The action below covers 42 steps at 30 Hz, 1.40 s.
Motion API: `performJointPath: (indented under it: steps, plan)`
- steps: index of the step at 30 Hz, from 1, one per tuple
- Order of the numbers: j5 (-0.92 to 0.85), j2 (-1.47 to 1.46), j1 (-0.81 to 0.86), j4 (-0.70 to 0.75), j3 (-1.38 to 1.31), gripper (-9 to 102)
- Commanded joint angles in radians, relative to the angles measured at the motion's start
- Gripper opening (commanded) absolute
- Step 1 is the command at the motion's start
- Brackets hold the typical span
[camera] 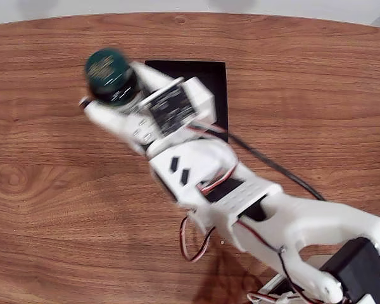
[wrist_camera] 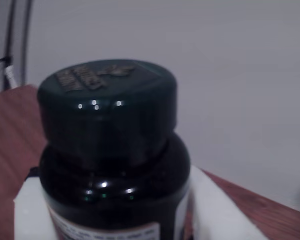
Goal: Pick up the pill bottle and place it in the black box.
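From my station, the fixed view looks straight down on a wood-grain tabletop [camera: 50, 190]. The white arm [camera: 253, 202] reaches in from the lower right toward the upper left, and its forward part is smeared by motion blur, so edges there are soft.

The pill bottle [camera: 107, 75] sits at the arm's tip, seen cap-on: a dark green round top with faint pale lettering I cannot read through the blur. It lies just left of the black box [camera: 216, 82] in this view, beside the box's upper left corner; I cannot tell its height above the tabletop. Most of the box is covered by the arm; only its top edge and right strip show, and its interior is largely hidden.

The pincer [camera: 114, 95] is clenched on the bottle. In the fixed view its fingers are blurred white shapes on either side of the bottle body. In the wrist view the bottle [wrist_camera: 110, 150] takes up the lower left, upright, with raised lettering on the cap top that I cannot make out and the upper edge of a pale label cut off at the bottom of the frame. White fingers [wrist_camera: 32, 210] press against it on the left and right, both truncated by the frame edge; the left finger's black tip shows beside the bottle. Behind it is a plain grey wall and a strip of tabletop [wrist_camera: 10, 130].

A black cable [camera: 272, 166] trails right from the box area.
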Motion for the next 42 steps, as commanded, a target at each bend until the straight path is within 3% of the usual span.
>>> performJointPath:
  steps: [1,14,30,42]
  plan:
    - [-0.023,0.051,0.107,-0.063,-0.114,9]
    - [0.021,-0.146,0.291,-0.130,-0.184,9]
    - [0.063,-0.350,0.302,-0.210,-0.173,8]
    - [-0.017,-0.456,0.287,-0.216,-0.209,8]
